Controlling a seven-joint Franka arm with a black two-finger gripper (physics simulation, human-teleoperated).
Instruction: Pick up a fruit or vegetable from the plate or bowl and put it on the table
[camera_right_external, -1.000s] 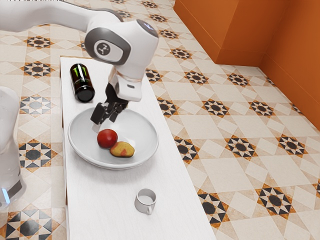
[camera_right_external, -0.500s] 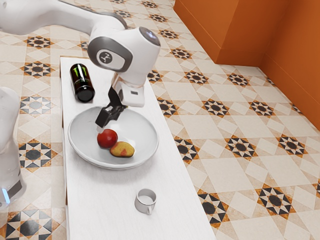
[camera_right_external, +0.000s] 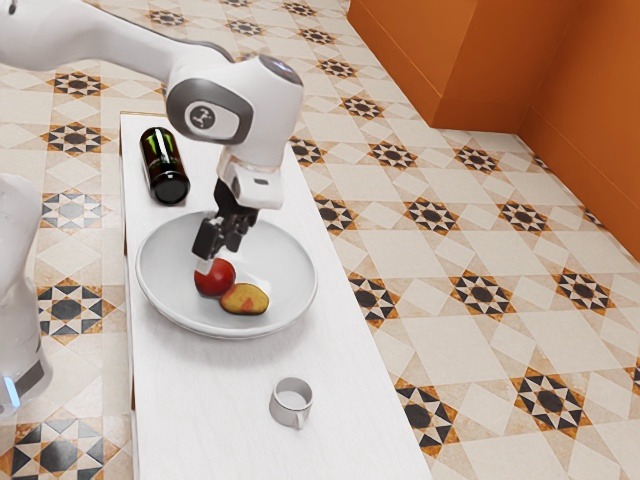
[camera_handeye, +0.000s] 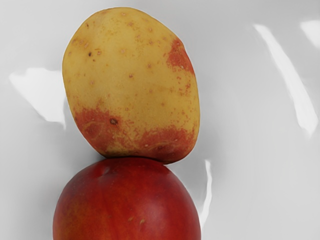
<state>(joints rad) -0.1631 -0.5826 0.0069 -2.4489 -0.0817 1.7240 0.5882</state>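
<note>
the gripper (camera_right_external: 217, 258) hangs over the bowl (camera_right_external: 287, 272), its fingers apart. in the bowl, a red fruit (camera_right_external: 217, 281) touches a potato (camera_right_external: 244, 299). a can (camera_right_external: 162, 165) and a mug (camera_right_external: 290, 407) flank the bowl on the desk (camera_right_external: 200, 420).

The exterior view looks from the arm's side, raised above the white table (camera_right_external: 200, 390), slanting down across it, far enough back to take in the arm (camera_right_external: 245, 100), the whole bowl (camera_right_external: 160, 275), the tiled floor (camera_right_external: 490, 260) and an orange wall (camera_right_external: 470, 60). The wrist view looks down into the bowl from close above, at the arm's hand (camera_right_external: 252, 188). Both share the red fruit (camera_handeye: 127, 205), the yellow potato (camera_handeye: 130, 75) and part of the bowl's inside.
</note>
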